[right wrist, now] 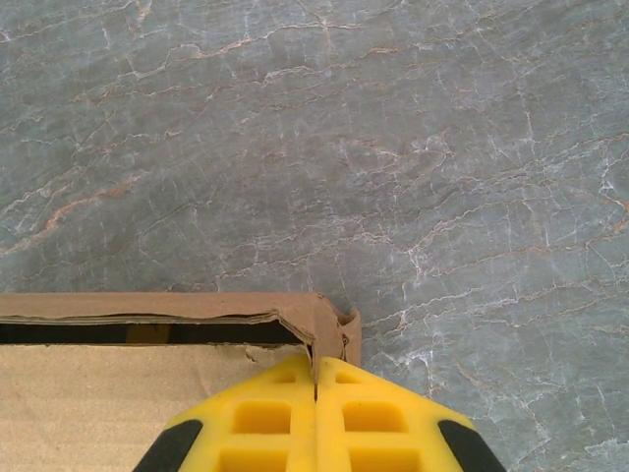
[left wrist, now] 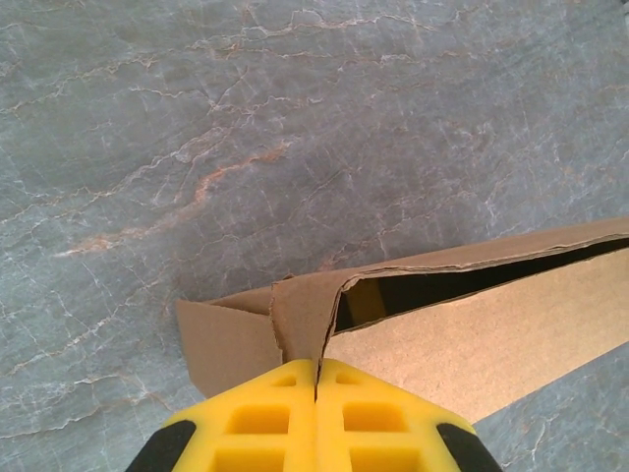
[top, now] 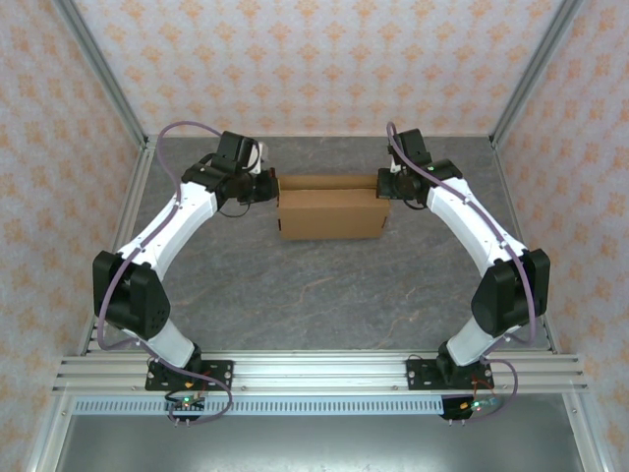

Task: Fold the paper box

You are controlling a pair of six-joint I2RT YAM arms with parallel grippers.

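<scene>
The paper box [top: 331, 212] is plain brown cardboard, a shallow rectangular box lying at the middle back of the table. My left gripper [top: 269, 187] is at its left end, and its yellow fingers [left wrist: 265, 418] are shut on a corner flap of the paper box [left wrist: 305, 310]. My right gripper [top: 385, 184] is at the right end, its yellow fingers [right wrist: 369, 418] shut on the side wall at the corner of the paper box [right wrist: 329, 320]. A dark gap shows under the lid in both wrist views.
The grey marbled table [top: 324, 295] stretches in front of the box. Patterned walls with metal posts [top: 103, 74] enclose the space on three sides. An aluminium rail [top: 314, 372] carries the arm bases at the near edge.
</scene>
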